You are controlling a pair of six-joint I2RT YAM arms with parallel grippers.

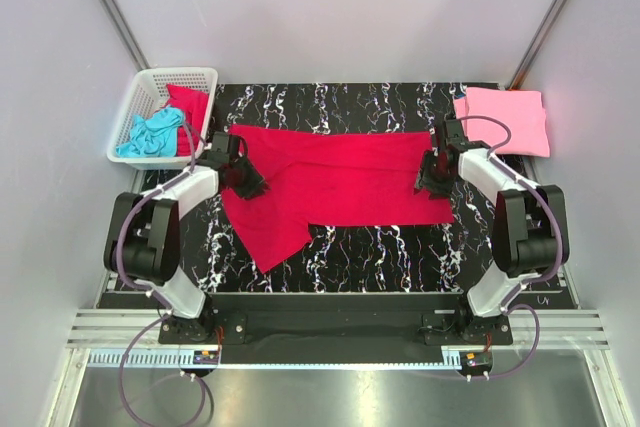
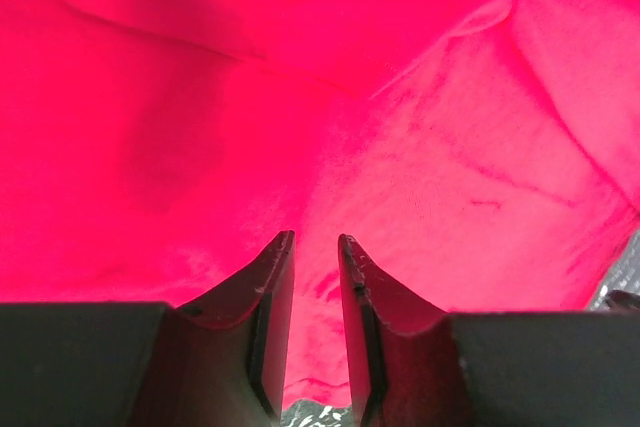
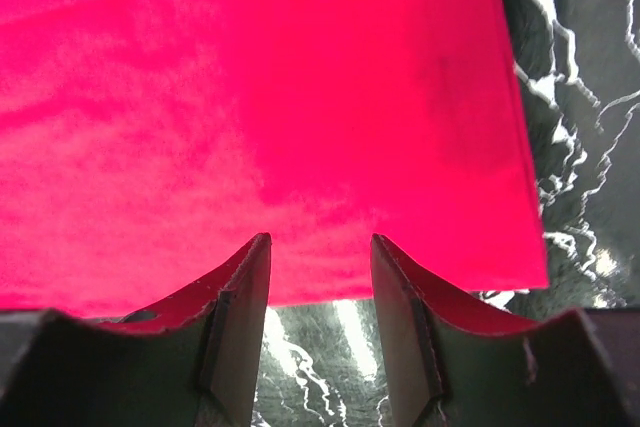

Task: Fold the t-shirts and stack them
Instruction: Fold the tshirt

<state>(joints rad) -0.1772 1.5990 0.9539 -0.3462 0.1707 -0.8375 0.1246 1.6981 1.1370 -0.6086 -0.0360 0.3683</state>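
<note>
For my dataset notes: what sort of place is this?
Probably a laboratory robot cell: white walls enclose a black marbled table, with left arm and right arm bolted at its near edge.

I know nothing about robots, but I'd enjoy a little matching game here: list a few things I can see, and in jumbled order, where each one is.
Things:
1. crimson t-shirt
2. pink t-shirt
3. turquoise t-shirt
4. white basket

Places:
A. crumpled inside the basket
B. spread out in the middle
C. standing at the far left corner
D. folded at the far right corner

Pairs: 1-B, 2-D, 3-A, 4-C
</note>
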